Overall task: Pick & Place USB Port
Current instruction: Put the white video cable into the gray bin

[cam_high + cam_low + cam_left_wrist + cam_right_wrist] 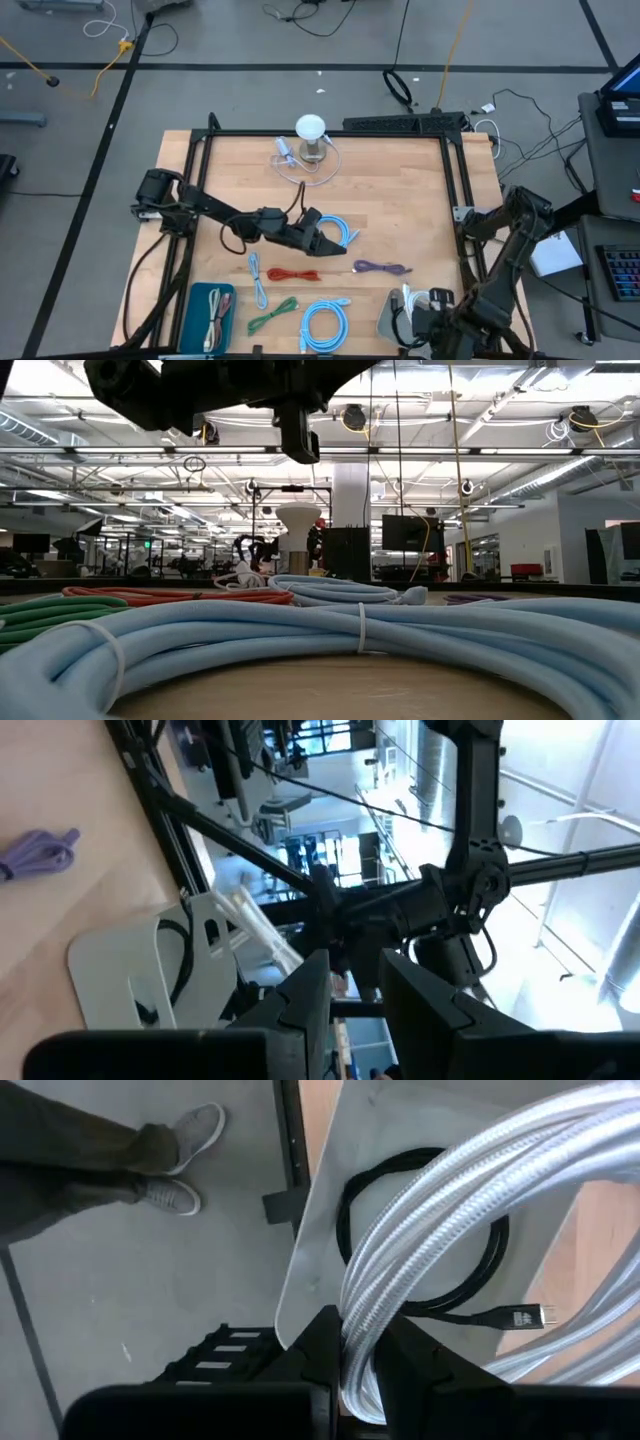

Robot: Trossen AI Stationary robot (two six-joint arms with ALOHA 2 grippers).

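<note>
Several coiled USB cables lie on the wooden table: a light blue coil [342,232], a purple one [380,268], a red one [293,273], a green one [272,317] and a second blue coil [325,325]. My left gripper [328,245] hangs above the table beside the light blue coil, its fingers a narrow gap apart with nothing between them [355,985]. My right gripper [360,1355] is at the near right, over a grey tray [325,1240]. It is shut on a white braided cable [450,1230]. A black cable [345,1220] lies in that tray. My right gripper pinches several strands of the white braided cable's coil [362,1315] between its two fingers, coming from above. The rest of the coil spreads out beyond the fingers, over the grey tray and the black cable; whether it rests on them I cannot tell.
A teal tray [210,315] with cables sits at the near left corner. A white round-topped stand [311,128] with a white cable [285,155] is at the far edge. A black frame [455,180] borders the table. A person's shoes [180,1140] are on the floor beside it.
</note>
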